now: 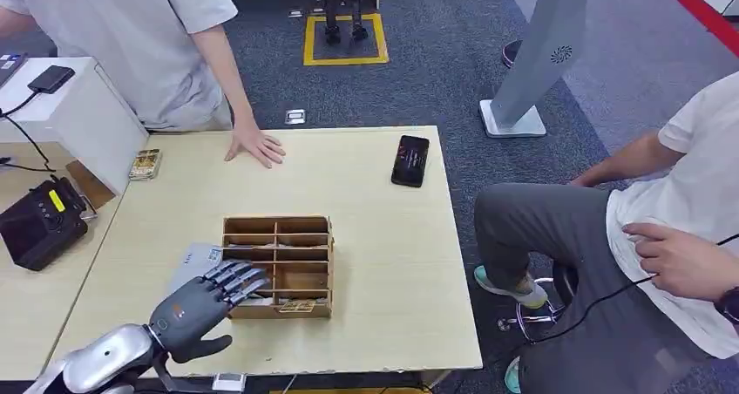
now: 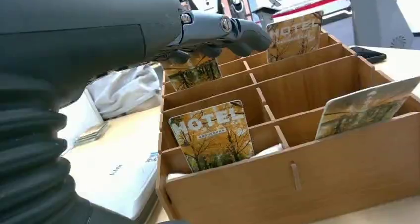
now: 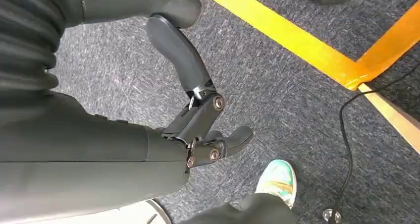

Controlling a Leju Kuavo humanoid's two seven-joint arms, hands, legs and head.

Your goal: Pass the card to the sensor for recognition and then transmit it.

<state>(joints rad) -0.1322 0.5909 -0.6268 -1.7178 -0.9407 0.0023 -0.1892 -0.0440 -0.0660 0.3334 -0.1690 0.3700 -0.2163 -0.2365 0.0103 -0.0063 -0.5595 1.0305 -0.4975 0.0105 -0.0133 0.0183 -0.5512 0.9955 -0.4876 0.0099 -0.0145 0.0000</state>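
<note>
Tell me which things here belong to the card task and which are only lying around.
For the job: left hand, wooden card box, motel cards.

Lying about: black phone, black device, small card stack, white packet.

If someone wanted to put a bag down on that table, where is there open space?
The widest bare stretch lies between the wooden card organizer and the table's right edge, below the black phone. Another lies between the organizer and the person's hand. It is crowded at the organizer's left, where the robot's left hand hovers beside a white packet.
</note>
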